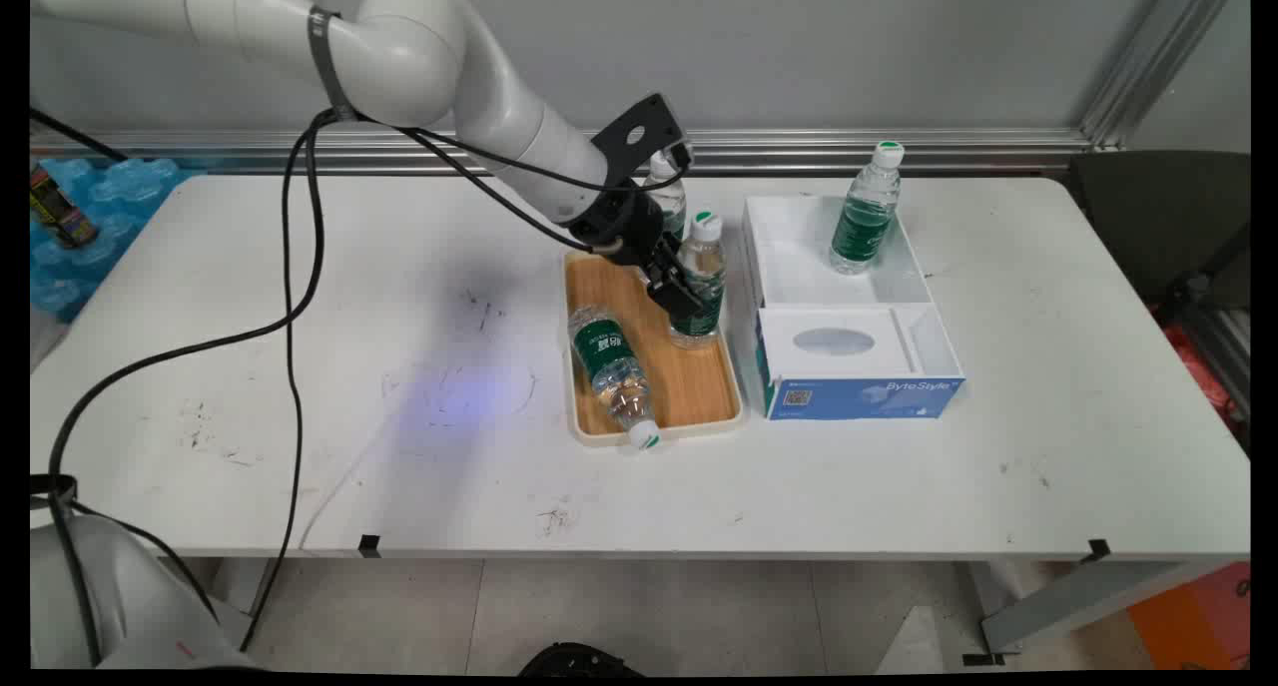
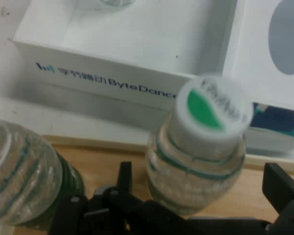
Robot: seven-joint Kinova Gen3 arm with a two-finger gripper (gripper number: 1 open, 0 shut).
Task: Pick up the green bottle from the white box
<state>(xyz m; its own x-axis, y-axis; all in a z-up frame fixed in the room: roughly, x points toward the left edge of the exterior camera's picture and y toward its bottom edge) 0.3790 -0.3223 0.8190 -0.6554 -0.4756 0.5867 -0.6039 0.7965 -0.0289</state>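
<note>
My gripper (image 1: 685, 302) (image 2: 201, 181) is open and low in a wooden tray (image 1: 704, 391) (image 2: 112, 154). Its fingers (image 2: 123, 178) stand on either side of an upright green-labelled water bottle (image 1: 703, 277) (image 2: 198, 161) with a white cap, with a small gap on each side. A second upright bottle (image 1: 667, 195) (image 2: 24, 171) stands just behind it, partly hidden by the hand. A third bottle (image 1: 611, 371) lies on its side at the tray's near left, its cap over the rim.
Right of the tray is a white open box (image 1: 799, 267) (image 2: 137, 44) holding one upright bottle (image 1: 865, 212), with a blue-fronted lid section (image 1: 859, 394) at its near end. Black cables (image 1: 295, 297) hang across the table's left. A blue bottle pack (image 1: 100, 207) sits far left.
</note>
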